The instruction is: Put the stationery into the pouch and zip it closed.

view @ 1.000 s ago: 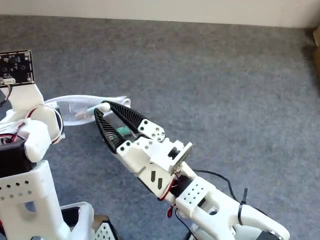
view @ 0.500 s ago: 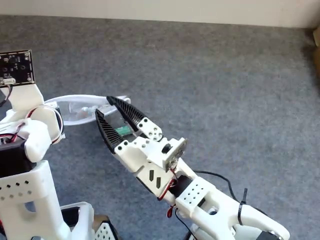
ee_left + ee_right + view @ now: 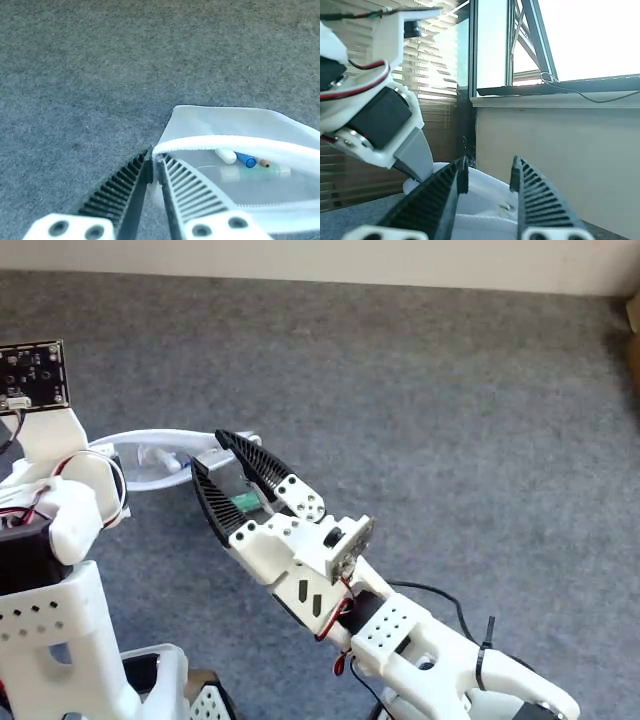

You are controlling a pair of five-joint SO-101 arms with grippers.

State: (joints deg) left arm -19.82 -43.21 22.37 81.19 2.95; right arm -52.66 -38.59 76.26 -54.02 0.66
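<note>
Right arm's black ribbed gripper (image 3: 206, 450) sits nearest, jaws spread apart with nothing clamped. Its tips straddle one end of the translucent white plastic zip pouch (image 3: 150, 455). In the right wrist view the two fingers (image 3: 516, 200) stand apart, with the pouch low between and beyond them.

The pouch is held up above the grey carpet-textured table (image 3: 450, 390), just ahead of the left arm's white body. The left gripper (image 3: 155, 159) is pinched tight on the pouch's corner, right at its thick white zip edge.

Through the pouch's see-through side show a white rounded stick end (image 3: 225, 156), a blue pen cap (image 3: 245, 160) and a small brown tip (image 3: 263, 163), lying close together.

Print on the black camera board (image 3: 32, 375) atop the left arm is too small to read.

Farther off stand a pale wall, slatted blinds (image 3: 435, 75) and a bright window (image 3: 590, 35).
</note>
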